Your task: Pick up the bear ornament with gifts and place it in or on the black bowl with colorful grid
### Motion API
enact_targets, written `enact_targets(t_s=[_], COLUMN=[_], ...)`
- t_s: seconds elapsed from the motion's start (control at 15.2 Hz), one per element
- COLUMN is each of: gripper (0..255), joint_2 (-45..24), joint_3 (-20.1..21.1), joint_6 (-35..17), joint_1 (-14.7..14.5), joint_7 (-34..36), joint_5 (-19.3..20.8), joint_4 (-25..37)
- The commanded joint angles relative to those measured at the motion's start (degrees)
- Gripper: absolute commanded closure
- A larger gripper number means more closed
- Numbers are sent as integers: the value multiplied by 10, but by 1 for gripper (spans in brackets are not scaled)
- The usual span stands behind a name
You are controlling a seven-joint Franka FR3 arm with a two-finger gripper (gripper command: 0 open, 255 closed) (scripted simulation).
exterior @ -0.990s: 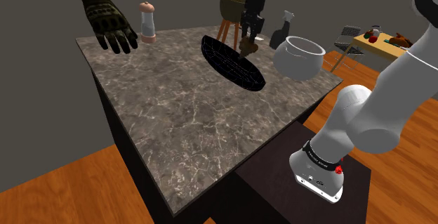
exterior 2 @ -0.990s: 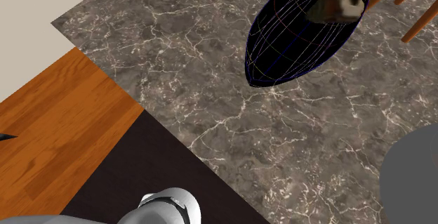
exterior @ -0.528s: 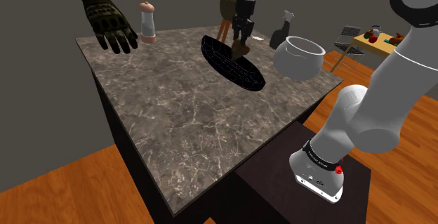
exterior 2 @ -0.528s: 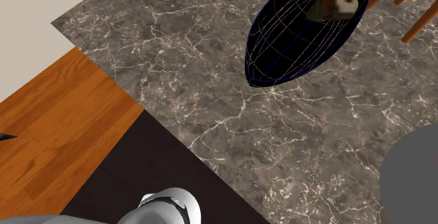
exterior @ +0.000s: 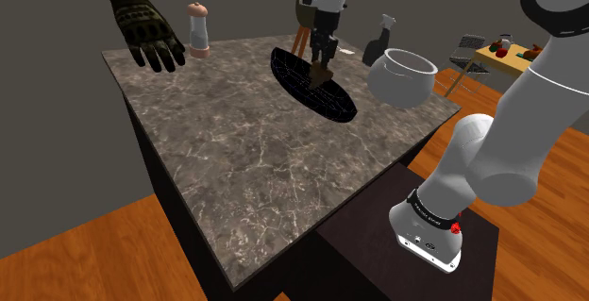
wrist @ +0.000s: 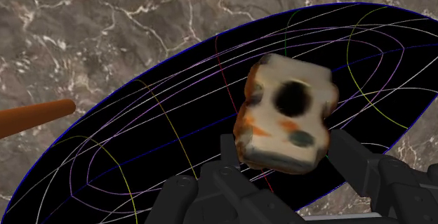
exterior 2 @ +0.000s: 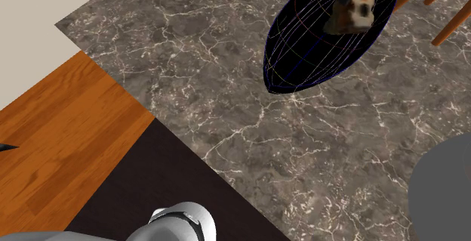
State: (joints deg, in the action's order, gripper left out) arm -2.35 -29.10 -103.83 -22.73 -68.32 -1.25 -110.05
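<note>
Grip: gripper [exterior: 322, 61] is closed on the bear ornament [exterior: 321, 75]. In the wrist view its black fingers [wrist: 235, 161] clasp the ornament's lower end, one on each side.
Ornament: cream body with orange-brown edges, a dark round spot and small orange and grey marks [wrist: 286, 114]. It is tilted and sits over the inside of the bowl.
Bowl: black bowl [exterior: 304, 87], shallow, with a blue rim and thin purple, yellow, red and white grid lines [wrist: 140, 152]. It rests on the table top at 1 o'clock from the top's middle in the shoulder view.
Second exterior view: the ornament [exterior 2: 353, 11] shows at 1 o'clock from the bowl's middle [exterior 2: 302, 50].
Surface: dark marbled table top [exterior: 245, 167].
Glove: dark glove [exterior: 143, 25] at the 10 o'clock corner of the top, well apart from the bowl.
Shaker: clear shaker [exterior: 197, 30] with a pinkish cap, just beside the glove at its 3 o'clock.
Pot: white pot [exterior: 401, 75] near the bowl, at its 3 o'clock.
Bottle: dark bottle [exterior: 382, 35] at 11 o'clock from the pot.
</note>
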Motion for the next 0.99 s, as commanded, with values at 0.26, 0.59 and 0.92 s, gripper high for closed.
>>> enact_targets(t_s=[0.26,0.59,0.92], gripper=[255,0,0], joint_2=[-1,-1,-4], joint_3=[0,0,-1], joint_6=[-1,-1,72], joint_1=[0,0,1], joint_7=[0,0,-1], joint_5=[0,0,-1], joint_4=[0,0,76])
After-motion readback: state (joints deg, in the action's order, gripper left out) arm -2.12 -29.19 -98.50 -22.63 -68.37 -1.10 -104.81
